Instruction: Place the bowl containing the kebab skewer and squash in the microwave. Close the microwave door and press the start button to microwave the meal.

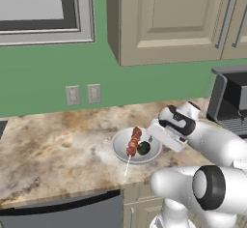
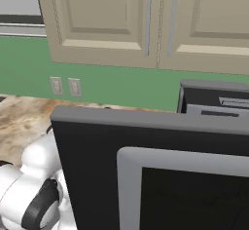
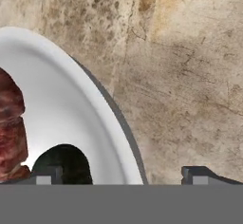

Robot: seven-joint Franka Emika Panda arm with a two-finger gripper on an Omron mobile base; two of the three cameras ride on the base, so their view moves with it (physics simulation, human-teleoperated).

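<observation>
Smooth round grey bowl (image 1: 136, 146) on the marbled stone worktop (image 1: 58, 149), lumpy kebab (image 1: 133, 142) and squash (image 1: 144, 148) inside; jaws wide open astride its rim.

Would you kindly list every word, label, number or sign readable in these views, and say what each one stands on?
None: no view carries readable text.
The two pale wall outlets on the green wall are blank.
The black and silver appliance at the counter's right end shows no legible marking.
The wide light-grey bowl and the beige upper cabinets are plain.
</observation>
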